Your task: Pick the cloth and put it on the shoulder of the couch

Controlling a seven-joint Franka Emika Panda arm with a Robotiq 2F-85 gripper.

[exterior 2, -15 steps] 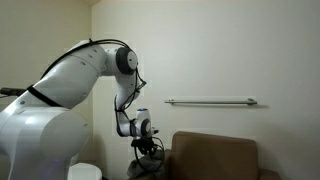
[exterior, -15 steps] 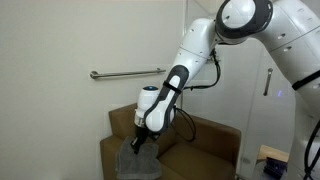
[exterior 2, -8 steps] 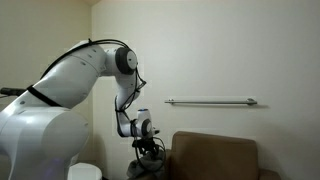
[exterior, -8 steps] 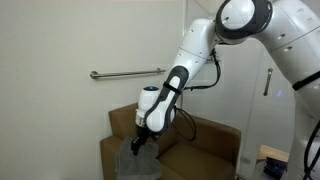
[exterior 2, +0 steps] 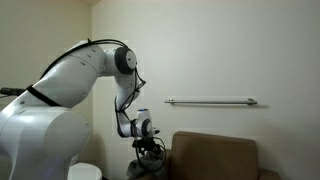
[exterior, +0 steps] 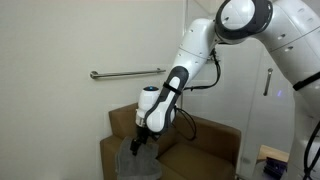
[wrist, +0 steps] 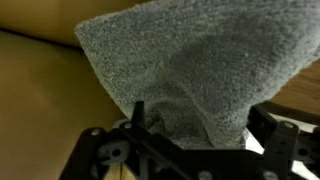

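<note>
The grey cloth [exterior: 135, 162] lies rumpled on the brown shoulder of the couch [exterior: 110, 152], at the armchair's near corner. My gripper [exterior: 141, 143] points down right over it. In the wrist view the cloth [wrist: 190, 60] rises in a peak between my fingers, and my gripper [wrist: 200, 112] stands open with the jaws wide apart on either side of the fabric. The left fingertip [wrist: 138, 108] touches the cloth's edge. In an exterior view the gripper [exterior 2: 148, 153] hangs just left of the couch [exterior 2: 215, 155], with the cloth [exterior 2: 146, 170] dark below it.
A metal grab bar [exterior: 125, 73] runs along the white wall behind the chair, also the grab bar [exterior 2: 210, 101]. The chair's seat and back [exterior: 205, 140] lie to the right of my arm. A blue-topped object [exterior: 272, 155] stands at the far right.
</note>
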